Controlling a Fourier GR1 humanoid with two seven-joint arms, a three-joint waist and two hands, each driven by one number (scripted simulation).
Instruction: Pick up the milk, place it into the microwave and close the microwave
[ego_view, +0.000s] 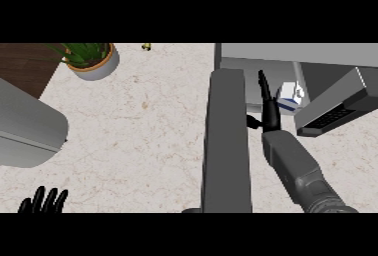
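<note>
Head view: pale speckled stone counter (148, 130), matte, fine reddish flecks. Dark wood strip (22, 62) at far left. Round grey pot with an orange rim holding a spiky green plant (90, 59) near the top left. Curved grey smooth-sided appliance body (26, 125) at the left edge, can't tell what it is.

Grey boxy microwave (295, 57) at top right, cavity open. Its flat dark grey door (226, 140) stands swung out toward me, seen edge-on as a long vertical slab. Angled grey panel with a black keypad (336, 112) to the right of the cavity.

My right hand (267, 102): black, fingers straight and extended up into the opening, holding nothing, thumb sticking out to the left toward the door. Grey forearm runs diagonally from lower right, just right of the door.

My left hand (44, 201): at the lower left edge, fingers straight and pointing up, relaxed, resting, nothing in it.

White milk carton with blue markings (289, 97) sits inside the microwave cavity, just right of my right fingers; can't tell if touching
</note>
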